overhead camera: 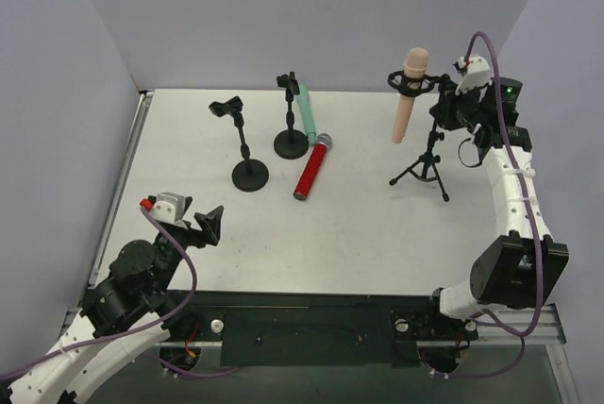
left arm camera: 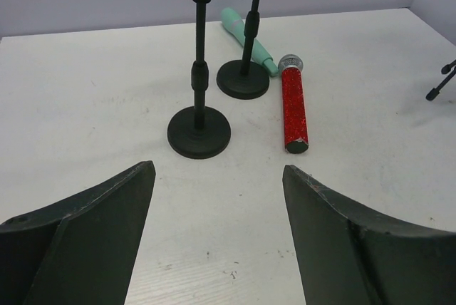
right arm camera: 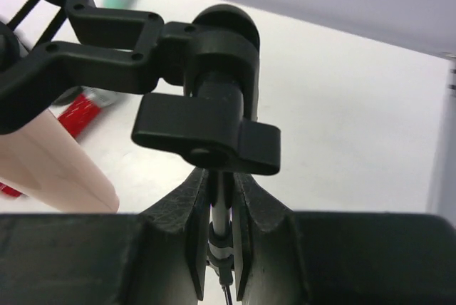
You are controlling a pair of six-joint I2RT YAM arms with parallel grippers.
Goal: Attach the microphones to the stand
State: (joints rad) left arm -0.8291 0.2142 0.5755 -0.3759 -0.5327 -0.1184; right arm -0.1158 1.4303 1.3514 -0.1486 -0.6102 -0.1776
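Peach-pink microphone (overhead camera: 409,92): seated in tripod stand (overhead camera: 427,160) clip. Right gripper (right arm camera: 221,198): pinched on stand pole; brace firmly. Left gripper (left arm camera: 217,177): wide, empty; take red microphone (left arm camera: 293,109), lying on table (left arm camera: 85,91), mid-barrel

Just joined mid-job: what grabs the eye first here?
The peach-pink microphone sits clipped in the tripod stand at rear right, with the right gripper, jaws shut, on its pole. At centre, the red microphone and mint green microphone lie on the table beside two round-base stands.
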